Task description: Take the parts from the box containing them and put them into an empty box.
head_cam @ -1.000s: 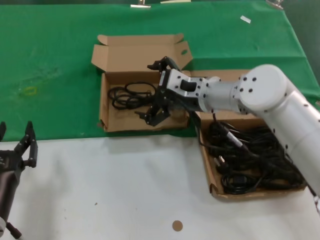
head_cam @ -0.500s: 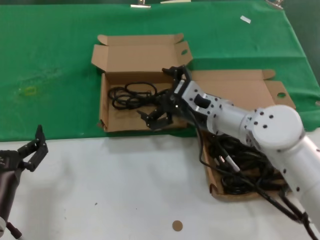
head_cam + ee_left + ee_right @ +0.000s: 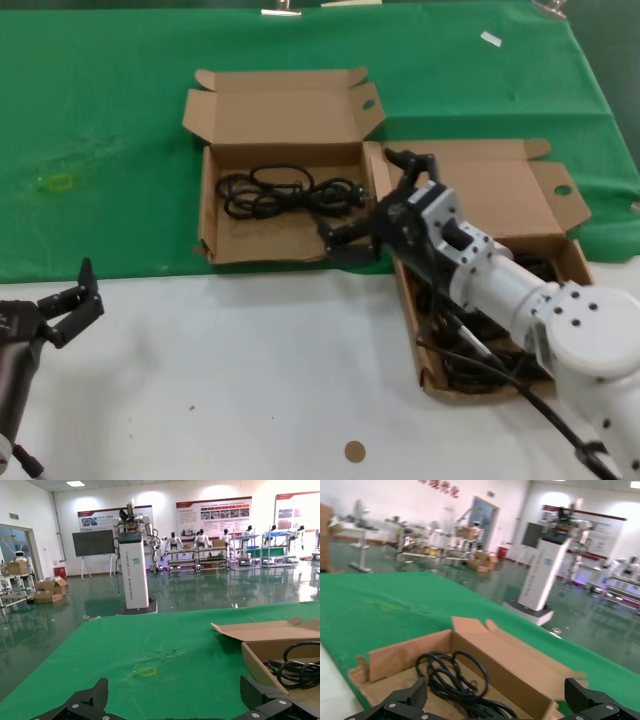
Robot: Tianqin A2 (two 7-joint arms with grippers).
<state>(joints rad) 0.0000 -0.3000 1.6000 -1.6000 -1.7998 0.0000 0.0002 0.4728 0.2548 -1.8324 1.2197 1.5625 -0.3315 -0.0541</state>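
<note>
The squarer box (image 3: 212, 215) stands at the back left on the green cloth and holds one black cable bundle (image 3: 285, 192). The low-walled box (image 3: 425, 375) at the right holds several coiled cables (image 3: 505, 330); its lid (image 3: 490, 185) lies open behind. My right gripper (image 3: 370, 200) is open and empty, hovering between the two boxes at the squarer box's right wall. In the right wrist view the open gripper (image 3: 495, 705) faces the cable bundle (image 3: 452, 680) in that box. My left gripper (image 3: 65, 312) is open and empty at the near left, and also shows in the left wrist view (image 3: 175, 702).
The white tabletop (image 3: 250, 370) fills the front, with a small brown disc (image 3: 354, 451) on it. A yellow mark (image 3: 60, 182) sits on the green cloth at the left. The squarer box's open lid (image 3: 285, 105) lies behind it.
My right gripper has pulled back to the right out of the squarer box, open and empty, leaving the cable bundle inside. The left gripper has shifted slightly.
</note>
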